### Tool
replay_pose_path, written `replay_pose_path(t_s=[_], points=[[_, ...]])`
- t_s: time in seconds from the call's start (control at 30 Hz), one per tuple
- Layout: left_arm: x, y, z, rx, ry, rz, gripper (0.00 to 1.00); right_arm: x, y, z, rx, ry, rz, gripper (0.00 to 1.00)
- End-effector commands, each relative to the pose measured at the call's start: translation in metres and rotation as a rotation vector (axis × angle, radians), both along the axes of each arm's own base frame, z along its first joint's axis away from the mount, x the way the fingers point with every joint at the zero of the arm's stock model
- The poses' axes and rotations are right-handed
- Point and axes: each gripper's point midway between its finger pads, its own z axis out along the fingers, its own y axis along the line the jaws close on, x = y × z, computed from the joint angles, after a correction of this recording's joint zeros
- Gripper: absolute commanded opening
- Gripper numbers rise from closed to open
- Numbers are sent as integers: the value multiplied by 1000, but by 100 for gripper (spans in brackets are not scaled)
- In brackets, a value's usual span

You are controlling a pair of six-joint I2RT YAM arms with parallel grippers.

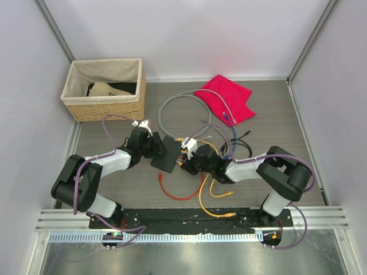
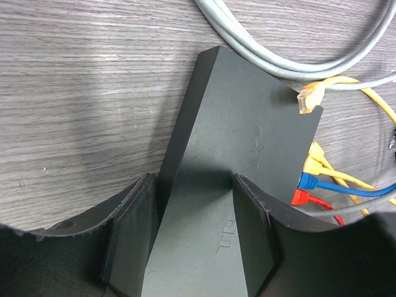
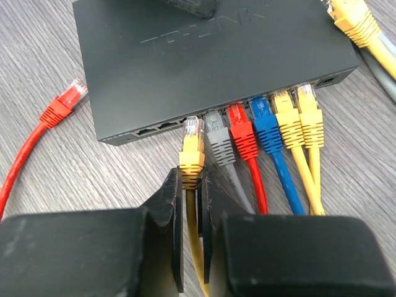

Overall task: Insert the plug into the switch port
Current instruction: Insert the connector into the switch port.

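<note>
Top external: switch [image 1: 166, 154] on grey wood-grain tbl [image 1: 281, 129], white walls [image 1: 189, 34].

The switch [image 1: 166, 156] lies mid-table [image 1: 275, 149]. From it, the basket [image 1: 103, 109] stands at ten o'clock, the coiled cable [image 1: 172, 98] at twelve and the cloth [image 1: 226, 97] at one. The left gripper [image 1: 153, 148] straddles its nine o'clock end. The right gripper [image 1: 184, 160], at three, pinches the plug [image 3: 192, 145] against its socket edge.
</note>
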Motion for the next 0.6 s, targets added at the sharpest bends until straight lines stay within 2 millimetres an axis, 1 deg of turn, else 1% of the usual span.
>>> replay_pose_path(t_s=[0.0,0.2,0.33,0.43,0.57], points=[[-43,10,-43,73,190,-46,56,9,17,38,162,-57,10,1],[-43,9,-42,68,187,-49,57,8,19,32,161,-33,20,1],[-43,9,-41,63,186,-50,57,5,22,20,140,1,40,1],[-43,8,-41,58,185,-51,57,6,22,16,134,8,39,1],[-45,6,-42,51,191,-60,57,6,24,15,160,9,38,1]])
